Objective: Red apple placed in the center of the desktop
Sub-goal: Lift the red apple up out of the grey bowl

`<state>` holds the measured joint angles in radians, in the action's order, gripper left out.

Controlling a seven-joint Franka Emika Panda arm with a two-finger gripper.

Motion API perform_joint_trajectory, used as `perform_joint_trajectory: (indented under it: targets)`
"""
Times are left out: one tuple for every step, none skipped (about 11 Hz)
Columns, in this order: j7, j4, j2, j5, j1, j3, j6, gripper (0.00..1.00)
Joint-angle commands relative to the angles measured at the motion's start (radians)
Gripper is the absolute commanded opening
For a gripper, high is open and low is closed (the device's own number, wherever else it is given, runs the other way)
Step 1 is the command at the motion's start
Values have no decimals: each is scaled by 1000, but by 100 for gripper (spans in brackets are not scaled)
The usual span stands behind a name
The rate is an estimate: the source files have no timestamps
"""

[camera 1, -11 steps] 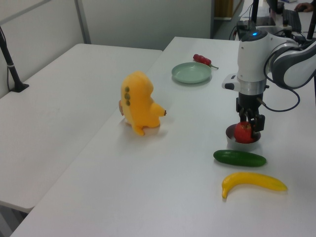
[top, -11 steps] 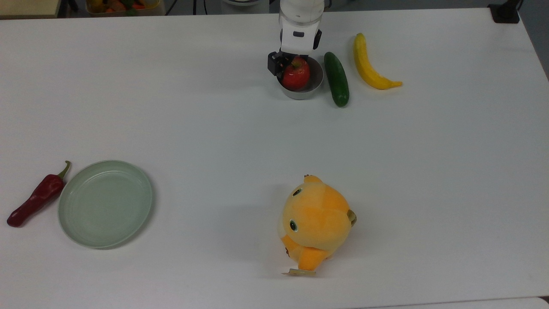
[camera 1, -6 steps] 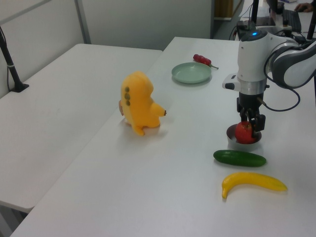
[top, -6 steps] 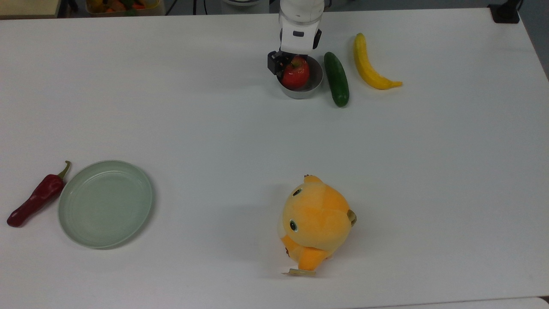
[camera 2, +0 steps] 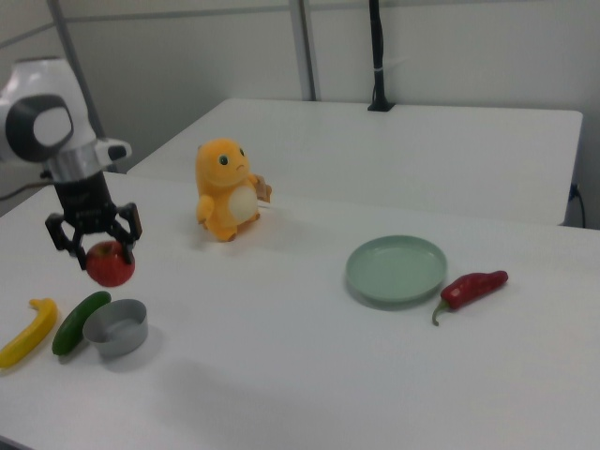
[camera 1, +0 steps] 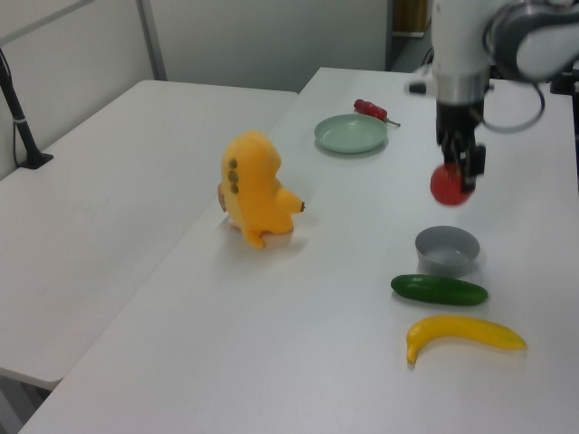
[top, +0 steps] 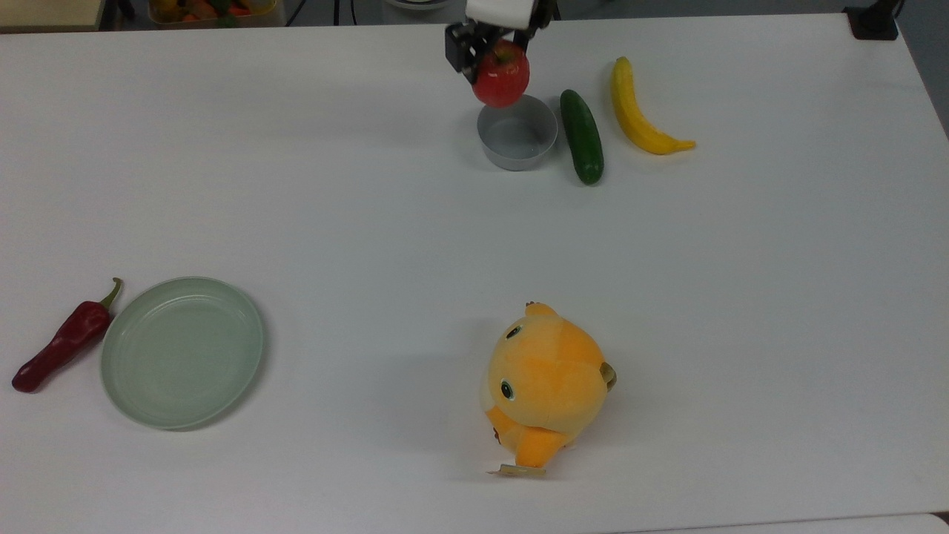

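- The gripper (top: 498, 53) sits at the top centre of the top view, its two fingers closed around the upper part of the red apple (top: 502, 77), with only the apple's width between them.
- In the left view the red apple (camera 1: 450, 185) hangs clear in the air in the upper right of the frame, under the gripper (camera 1: 461, 163) and above the grey cup (camera 1: 446, 250).
- In the right view, at the left of the frame, the gripper (camera 2: 94, 239) clasps the red apple (camera 2: 111, 263) just above the grey cup (camera 2: 116, 327).
- The desktop (top: 385, 222) bears the grey cup (top: 517, 132), with a cucumber (top: 581, 146) just beside it and a banana (top: 637, 111) further towards the top view's right.
- An orange plush toy (top: 545, 386) stands at the lower centre of the top view.
- A pale-green plate (top: 182, 351) lies at the lower left, with a red chili pepper (top: 65, 340) beside its left rim.
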<state>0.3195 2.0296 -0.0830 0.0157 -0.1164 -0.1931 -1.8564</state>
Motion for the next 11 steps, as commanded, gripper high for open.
perform_joint_trajectory:
  targets:
    - [-4, -202, 11, -36, 6, 58, 201, 14]
    - [-2, -228, 11, -42, 6, 81, 226, 14]
    - [1, -235, 11, -60, 7, 99, 227, 14]
    - [3, -245, 11, -65, 6, 116, 227, 14]
    - [4, -253, 14, -65, 7, 133, 227, 14]
    - [12, -255, 19, -65, 8, 165, 220, 14]
    - [44, -256, 25, -59, 8, 194, 212, 14]
    - [87, -272, 41, -53, 8, 231, 197, 14]
    - [117, -285, 67, -48, 8, 276, 185, 14]
    - [142, -298, 95, -42, 8, 309, 154, 14]
    - [153, -295, 120, -28, 9, 337, 125, 14]
